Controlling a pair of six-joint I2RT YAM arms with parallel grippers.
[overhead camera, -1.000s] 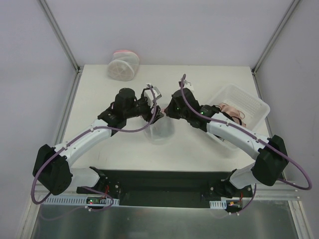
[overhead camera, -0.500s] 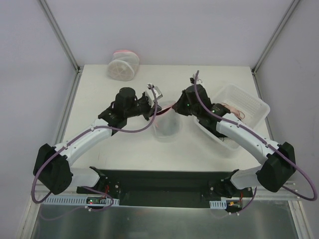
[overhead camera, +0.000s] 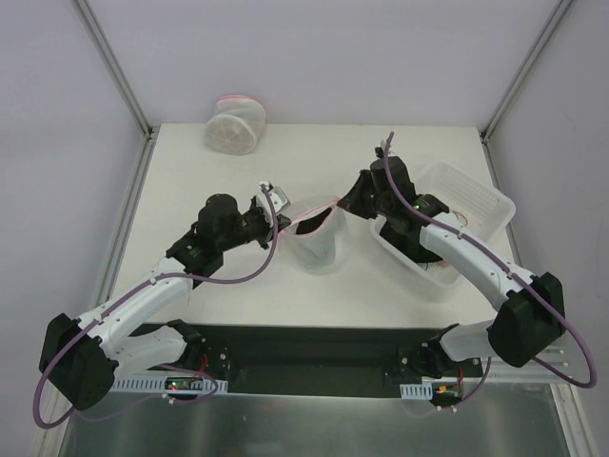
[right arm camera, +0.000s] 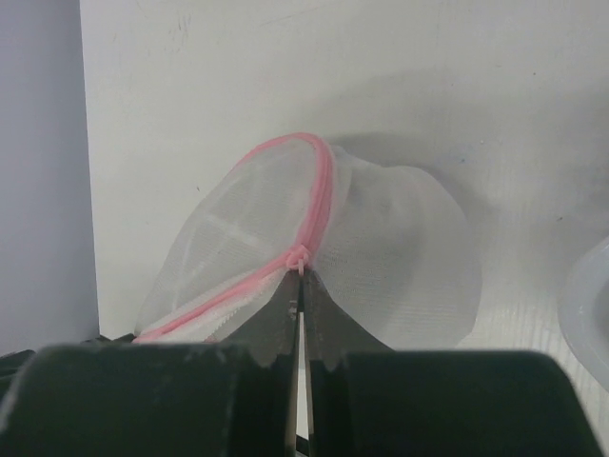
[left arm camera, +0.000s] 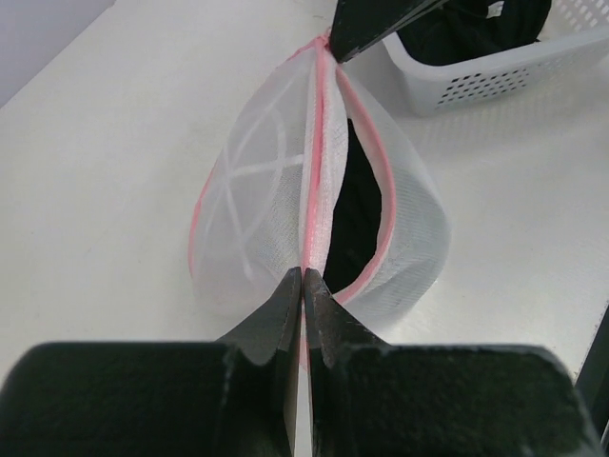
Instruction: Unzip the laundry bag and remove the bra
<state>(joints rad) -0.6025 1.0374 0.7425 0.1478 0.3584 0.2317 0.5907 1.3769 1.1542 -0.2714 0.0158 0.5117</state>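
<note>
The laundry bag [overhead camera: 320, 240], a floppy white mesh pouch with a pink zipper rim, hangs stretched between my two grippers at the table's middle. My left gripper [overhead camera: 283, 215] is shut on the pink rim [left arm camera: 314, 190] at the bag's left end. My right gripper [overhead camera: 345, 203] is shut on the pink zipper pull [right arm camera: 299, 257] at the right end. In the left wrist view the zipper gapes beside my left gripper [left arm camera: 303, 276], and the gap [left arm camera: 357, 219] looks dark inside. My right gripper [right arm camera: 301, 276] pinches the pull itself. The bra is hidden.
A white slotted basket [overhead camera: 481, 202] stands at the right under the right arm, with a black garment [left arm camera: 476, 24] and a beige-pink piece [overhead camera: 440, 211] in it. A drum-shaped white mesh bag [overhead camera: 236, 124] with a pink rim sits at the back left edge.
The left gripper has shut on the bag's rim and drawn back to the left. The right gripper has pulled right with the zipper pull, so the bag stretched out and its zipper gaped.
</note>
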